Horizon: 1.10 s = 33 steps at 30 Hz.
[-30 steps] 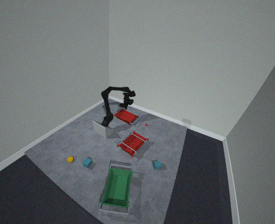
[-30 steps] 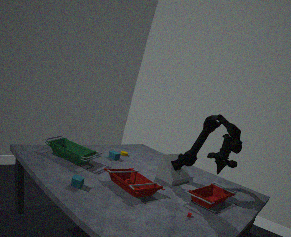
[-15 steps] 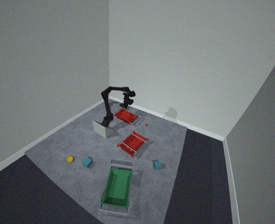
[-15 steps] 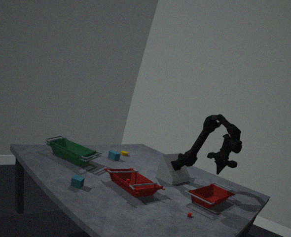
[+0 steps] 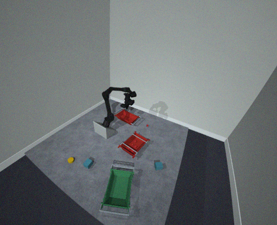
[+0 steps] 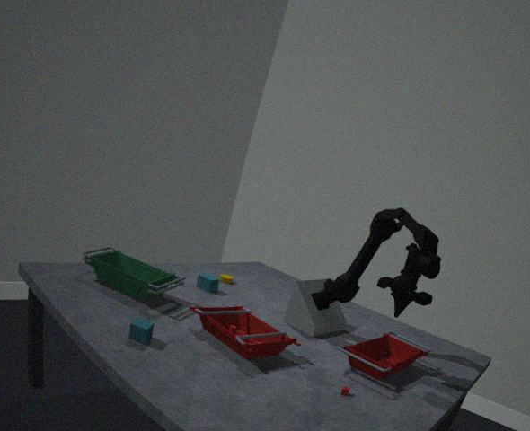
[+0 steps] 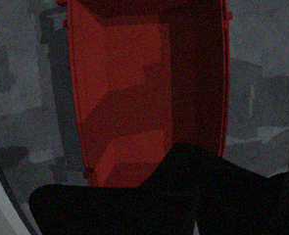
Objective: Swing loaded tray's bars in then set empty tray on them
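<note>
The gripper [image 5: 126,106] [image 6: 397,312] [image 7: 182,151], jaws together on nothing, hangs over the empty tray [image 5: 126,116] [image 6: 380,363] [image 7: 134,105], near the bench's [image 5: 80,142] [image 6: 237,394] far corner in the top view. Mid-bench, away from the edges, the loaded tray [image 5: 134,143] [image 6: 228,335] has both bars [image 5: 140,138] [image 6: 261,337] across its top.
</note>
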Each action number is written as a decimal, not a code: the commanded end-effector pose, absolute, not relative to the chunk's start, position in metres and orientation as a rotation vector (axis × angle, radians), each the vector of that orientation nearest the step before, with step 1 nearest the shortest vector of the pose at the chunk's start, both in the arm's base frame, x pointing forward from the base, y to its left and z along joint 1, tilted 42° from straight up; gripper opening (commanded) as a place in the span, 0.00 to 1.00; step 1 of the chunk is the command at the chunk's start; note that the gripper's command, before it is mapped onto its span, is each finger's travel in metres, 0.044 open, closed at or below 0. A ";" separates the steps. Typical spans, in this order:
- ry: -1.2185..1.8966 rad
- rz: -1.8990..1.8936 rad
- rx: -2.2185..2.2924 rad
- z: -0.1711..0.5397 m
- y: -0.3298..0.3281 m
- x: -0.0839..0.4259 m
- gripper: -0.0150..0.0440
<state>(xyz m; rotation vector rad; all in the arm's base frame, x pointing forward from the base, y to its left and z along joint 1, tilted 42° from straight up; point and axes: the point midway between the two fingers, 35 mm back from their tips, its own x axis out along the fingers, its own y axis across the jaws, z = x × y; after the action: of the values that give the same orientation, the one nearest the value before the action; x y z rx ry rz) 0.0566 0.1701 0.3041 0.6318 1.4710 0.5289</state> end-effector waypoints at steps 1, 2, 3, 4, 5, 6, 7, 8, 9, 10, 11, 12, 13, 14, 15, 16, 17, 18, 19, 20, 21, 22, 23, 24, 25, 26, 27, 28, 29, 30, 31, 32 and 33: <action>1.469 0.523 0.636 0.304 0.170 0.057 0.25; 1.469 0.523 0.636 0.304 0.170 0.057 0.25; 1.469 0.523 0.636 0.304 0.170 0.057 0.25; 1.469 0.523 0.636 0.304 0.170 0.057 0.25; 1.469 0.523 0.636 0.304 0.170 0.057 0.25; 1.469 0.523 0.636 0.304 0.170 0.057 0.25; 1.469 0.523 0.636 0.304 0.170 0.057 0.25; 1.469 0.523 0.636 0.304 0.170 0.057 0.25; 1.469 0.523 0.636 0.304 0.170 0.057 0.25; 1.469 0.523 0.636 0.304 0.170 0.057 0.25; 1.469 0.523 0.636 0.304 0.170 0.057 0.25; 1.469 0.523 0.636 0.304 0.170 0.057 0.25; 1.469 0.523 0.636 0.304 0.170 0.057 0.25; 1.469 0.523 0.636 0.304 0.170 0.057 0.25; 1.469 0.523 0.636 0.304 0.170 0.057 0.25; 1.469 0.523 0.636 0.304 0.170 0.057 0.30; 1.469 0.523 0.636 0.304 0.170 0.057 0.34; 1.469 0.523 0.636 0.304 0.170 0.057 0.39; 1.469 0.523 0.636 0.304 0.170 0.057 0.43; 1.469 0.523 0.636 0.304 0.170 0.057 0.48; 1.469 0.523 0.636 0.304 0.170 0.057 0.52; 1.469 0.524 0.636 0.305 0.169 0.057 0.57; 1.468 0.524 0.636 0.307 0.167 0.057 0.61; 1.467 0.524 0.635 0.310 0.164 0.057 0.65; 1.466 0.525 0.636 0.315 0.160 0.057 0.70; 1.468 0.524 0.620 0.305 0.166 0.057 0.74; 1.452 0.558 0.582 0.304 0.166 0.057 0.79; 1.423 0.614 0.519 0.302 0.166 0.057 0.83; 1.385 0.680 0.441 0.299 0.167 0.057 0.88; 1.345 0.746 0.363 0.296 0.167 0.057 0.92; 1.303 0.809 0.285 0.293 0.167 0.057 0.97; 1.258 0.871 0.206 0.290 0.167 0.057 1.00; 1.212 0.931 0.128 0.287 0.168 0.057 1.00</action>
<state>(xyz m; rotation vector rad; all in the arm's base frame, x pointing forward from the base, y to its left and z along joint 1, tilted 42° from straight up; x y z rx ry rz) 0.0569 0.1673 0.2976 0.3830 1.3573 0.7347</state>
